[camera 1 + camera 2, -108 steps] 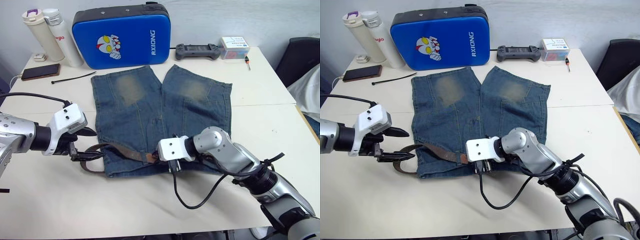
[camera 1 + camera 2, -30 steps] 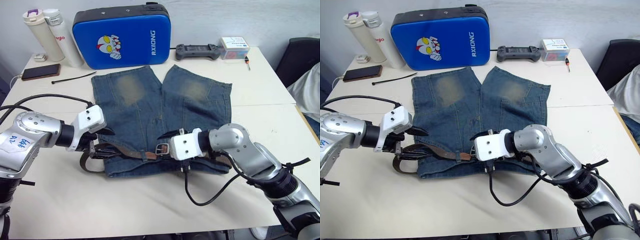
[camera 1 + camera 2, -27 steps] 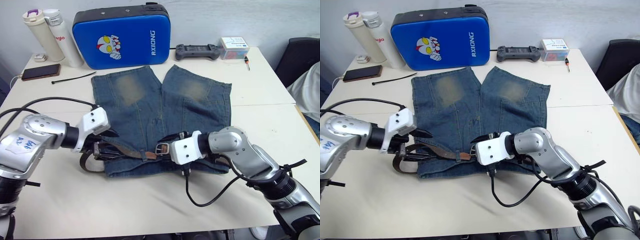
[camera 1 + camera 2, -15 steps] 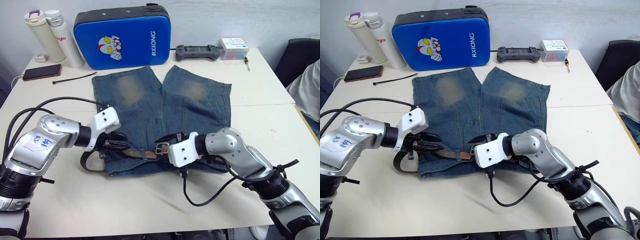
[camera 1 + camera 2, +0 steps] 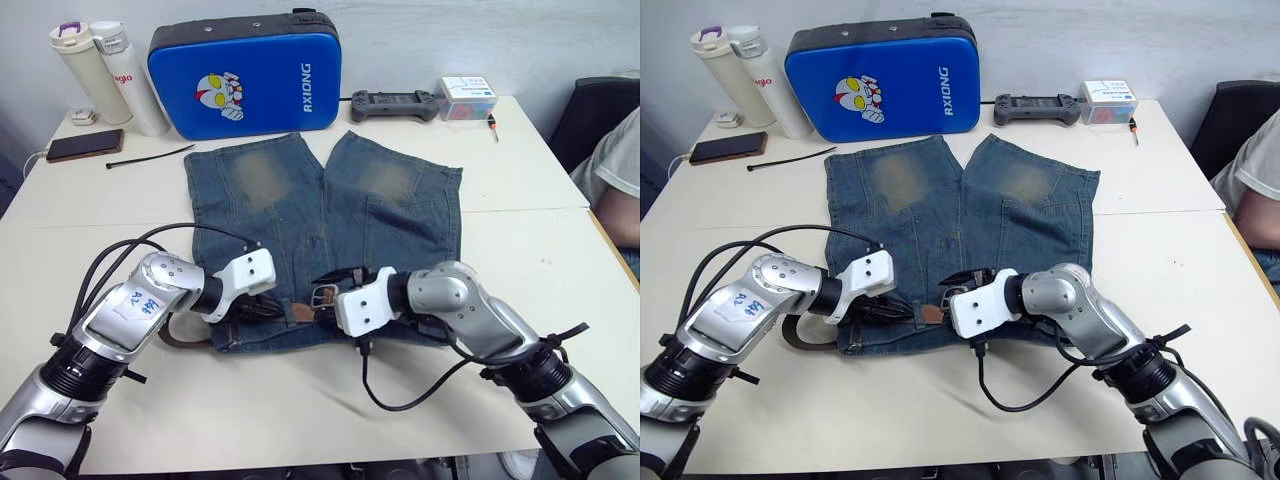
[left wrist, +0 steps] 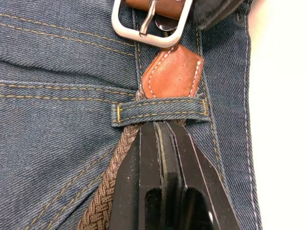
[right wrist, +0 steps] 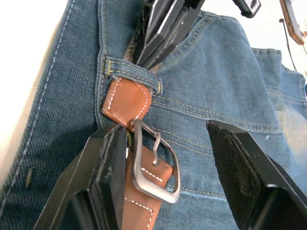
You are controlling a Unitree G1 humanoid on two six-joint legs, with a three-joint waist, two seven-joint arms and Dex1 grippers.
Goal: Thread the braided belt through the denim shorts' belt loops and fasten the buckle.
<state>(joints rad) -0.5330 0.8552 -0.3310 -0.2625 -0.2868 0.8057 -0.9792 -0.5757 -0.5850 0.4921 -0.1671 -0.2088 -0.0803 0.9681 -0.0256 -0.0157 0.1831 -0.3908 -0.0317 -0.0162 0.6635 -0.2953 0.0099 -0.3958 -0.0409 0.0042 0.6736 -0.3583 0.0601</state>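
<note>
My left gripper [image 6: 163, 139] is clamped on the belt [image 6: 103, 201] just behind a belt loop [image 6: 160, 109]; my right gripper [image 7: 165, 136] gapes around the buckle [image 7: 156, 165].

Woven denim shorts [image 6: 57, 72], brushed metal buckle [image 6: 151, 24], seemingly leather belt tip [image 6: 173, 76].

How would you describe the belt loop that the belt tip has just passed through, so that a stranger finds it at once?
Start at the denim shorts in the middle of the table and go to the waistband edge nearest the robot. Between the left gripper and the right gripper lies a belt loop. The belt's tan leather tip pokes out from under it, next to the silver buckle.
</note>
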